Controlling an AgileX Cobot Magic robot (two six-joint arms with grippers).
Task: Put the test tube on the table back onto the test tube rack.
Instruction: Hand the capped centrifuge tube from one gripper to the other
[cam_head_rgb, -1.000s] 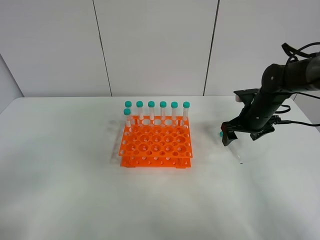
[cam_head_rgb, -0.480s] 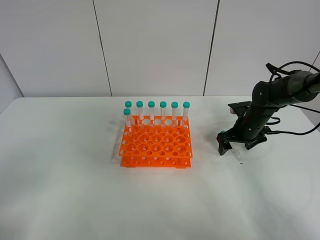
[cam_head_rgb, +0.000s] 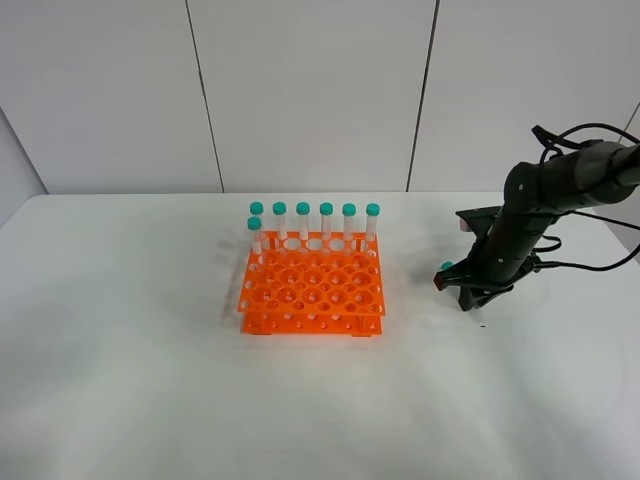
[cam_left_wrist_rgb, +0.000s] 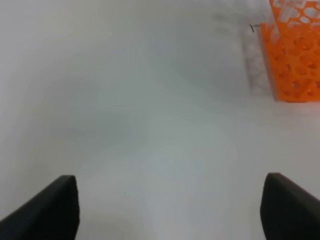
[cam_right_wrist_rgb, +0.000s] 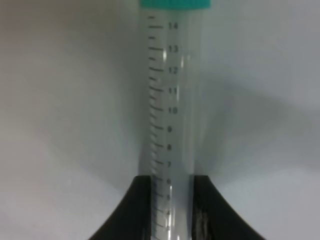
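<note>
A clear test tube with a teal cap (cam_head_rgb: 446, 266) lies on the white table (cam_head_rgb: 150, 380), right of the orange test tube rack (cam_head_rgb: 312, 285). My right gripper (cam_head_rgb: 468, 288) is down at the table and shut on this tube. In the right wrist view the two black fingers (cam_right_wrist_rgb: 140, 210) press both sides of the graduated tube (cam_right_wrist_rgb: 170, 100), with its teal cap away from the gripper (cam_right_wrist_rgb: 170, 182). My left gripper (cam_left_wrist_rgb: 170, 179) is open and empty above bare table, and the rack's corner (cam_left_wrist_rgb: 295, 55) shows ahead of it. The left arm does not show in the exterior view.
Several identical teal-capped tubes (cam_head_rgb: 314, 222) stand upright in the rack's back row, with one more (cam_head_rgb: 255, 236) at the left just in front of it. The rack's other holes hold nothing. A white panelled wall (cam_head_rgb: 310, 90) stands behind the table.
My right arm has come down to the table. Its jaws, open around the lying tube before, are now shut on it. The rack and its tubes have not moved.
</note>
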